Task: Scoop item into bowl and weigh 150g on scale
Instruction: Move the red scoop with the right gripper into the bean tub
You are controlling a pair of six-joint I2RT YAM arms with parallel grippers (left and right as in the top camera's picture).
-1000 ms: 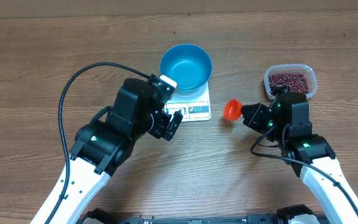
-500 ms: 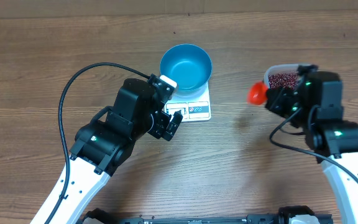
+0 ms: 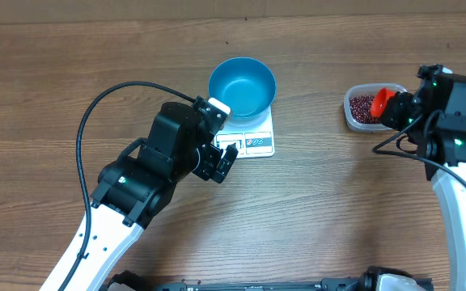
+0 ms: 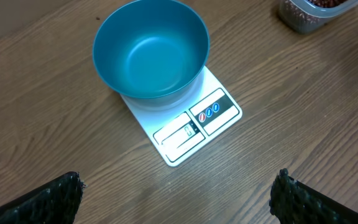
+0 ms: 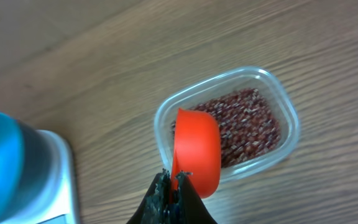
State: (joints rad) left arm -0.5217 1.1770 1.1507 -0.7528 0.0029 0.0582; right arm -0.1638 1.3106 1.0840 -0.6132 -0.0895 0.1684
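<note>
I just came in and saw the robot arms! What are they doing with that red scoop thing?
The right gripper is shut on a red scoop, holding it over the clear tub of beans, probably about to dig some out. The blue bowl sits on the white scale, empty so far. The left gripper hangs open beside the scale, holding nothing.

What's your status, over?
Left tool open, by the scale. Right tool shut on scoop, over the tub of beans. Bowl empty, on scale. Nothing between tub and bowl.
</note>
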